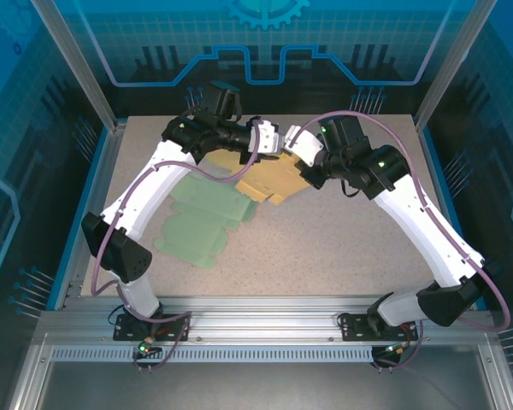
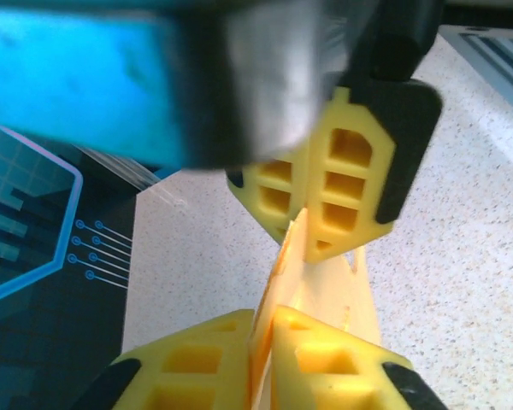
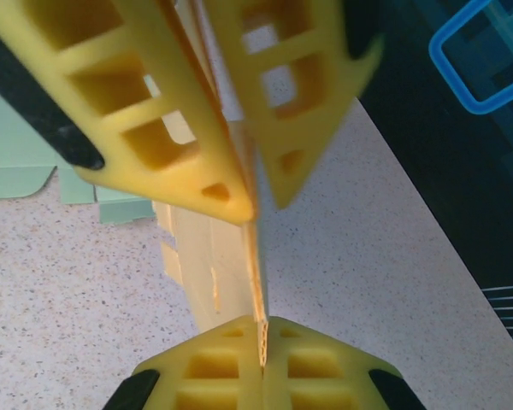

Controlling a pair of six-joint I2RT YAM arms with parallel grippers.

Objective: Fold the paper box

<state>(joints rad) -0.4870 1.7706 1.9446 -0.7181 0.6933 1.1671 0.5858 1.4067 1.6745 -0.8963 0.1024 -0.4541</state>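
The paper box is a flat tan cardboard blank, lifted at its far edge at the back middle of the table. My left gripper and right gripper meet there, almost touching. In the left wrist view my left gripper is shut on the paper box edge, with the right gripper's fingers pinching the same sheet just beyond. In the right wrist view my right gripper is shut on the paper box edge, under the left gripper's fingers.
Green flat box blanks lie on the speckled table to the left of the tan one, partly under the left arm; one green blank lies at the left in the right wrist view. Blue enclosure walls rim the table.
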